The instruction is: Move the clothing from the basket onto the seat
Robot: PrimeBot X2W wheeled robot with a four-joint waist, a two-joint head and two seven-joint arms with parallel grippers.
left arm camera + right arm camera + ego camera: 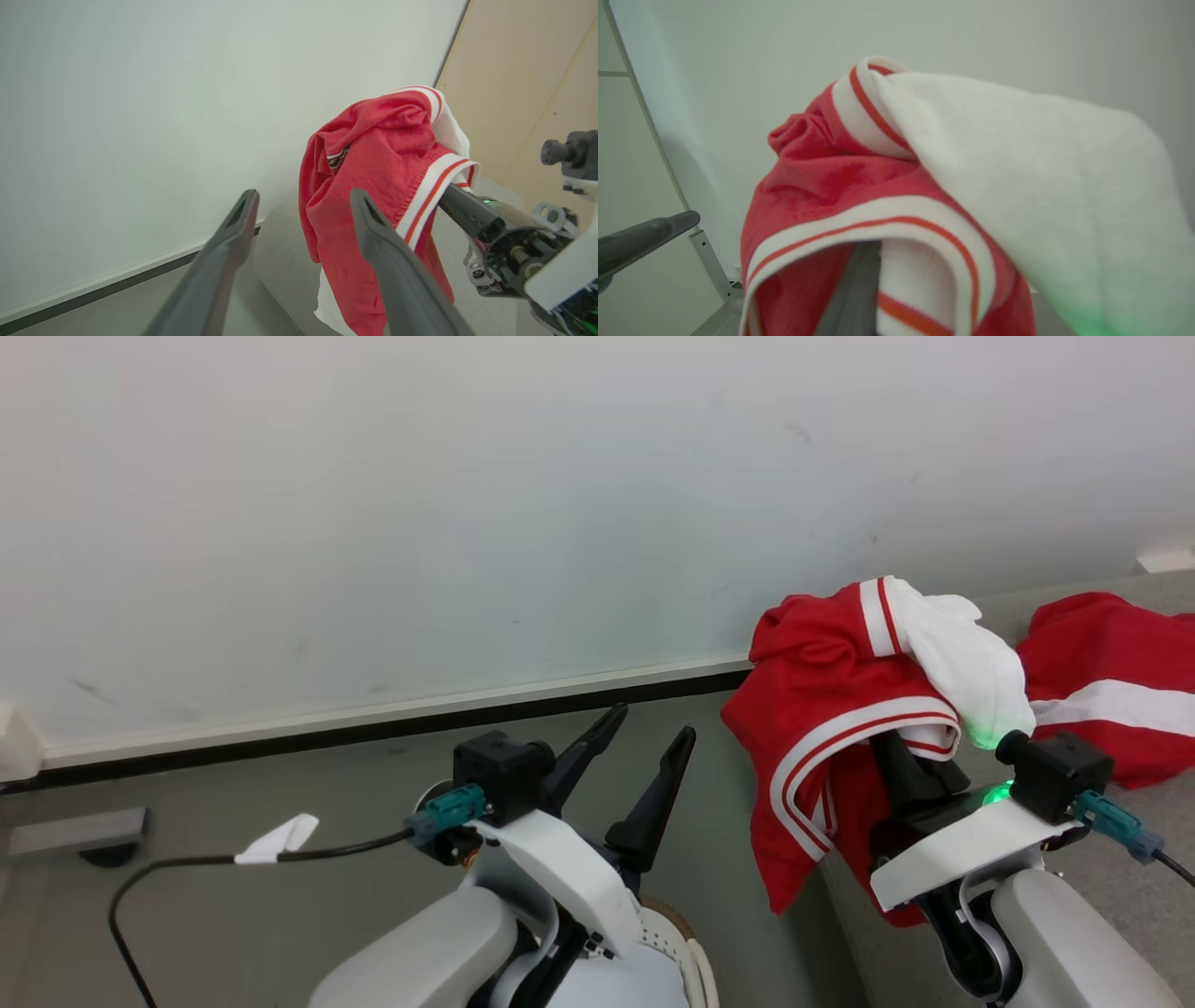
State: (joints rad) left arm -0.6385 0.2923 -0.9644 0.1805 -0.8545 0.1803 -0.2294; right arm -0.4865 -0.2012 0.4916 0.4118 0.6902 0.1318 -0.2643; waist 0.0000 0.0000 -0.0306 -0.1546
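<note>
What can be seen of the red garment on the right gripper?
The red garment is soft, knit-looking sportswear with white bands carrying a red stripe and one white panel. It is crumpled and draped over the shut fingers of the right gripper, held over the edge of the grey sofa, its lower part hanging down.
</note>
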